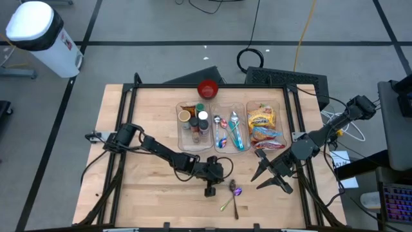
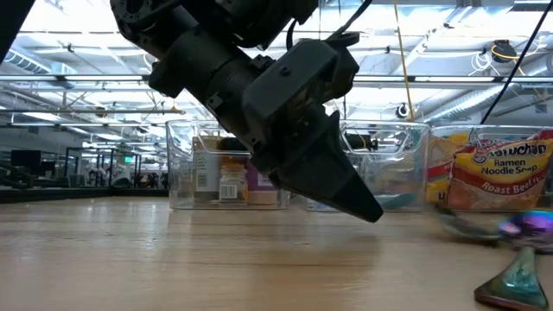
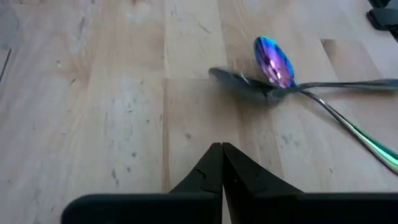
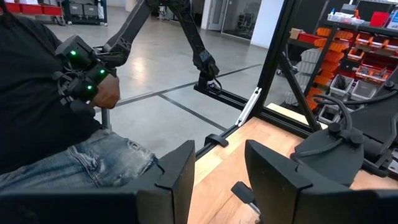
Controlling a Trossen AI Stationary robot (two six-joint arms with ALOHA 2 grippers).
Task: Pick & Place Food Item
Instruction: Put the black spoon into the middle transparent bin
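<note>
Ramen noodle packets [image 1: 264, 122] lie in the right clear bin; one also shows in the low view [image 2: 497, 177]. Spice jars [image 1: 195, 122] stand in the left bin. My left gripper [image 1: 209, 191] is shut and empty, low over the table near its front, with its tips [image 3: 222, 147] just short of two crossed spoons [image 3: 273, 74]. In the low view it [image 2: 350, 197] slants down toward the wood. My right gripper [image 1: 257, 182] is open and empty over the front right of the table, in front of the ramen bin; its fingers stand apart in the right wrist view [image 4: 221, 171].
The middle bin [image 1: 230, 132] holds cutlery. A red bowl [image 1: 207, 88] sits behind the bins. An iridescent spoon [image 1: 235, 192] and a dark spoon [image 1: 232, 185] lie crossed on the table between my grippers. A seated person [image 4: 56, 124] shows beyond the table's edge.
</note>
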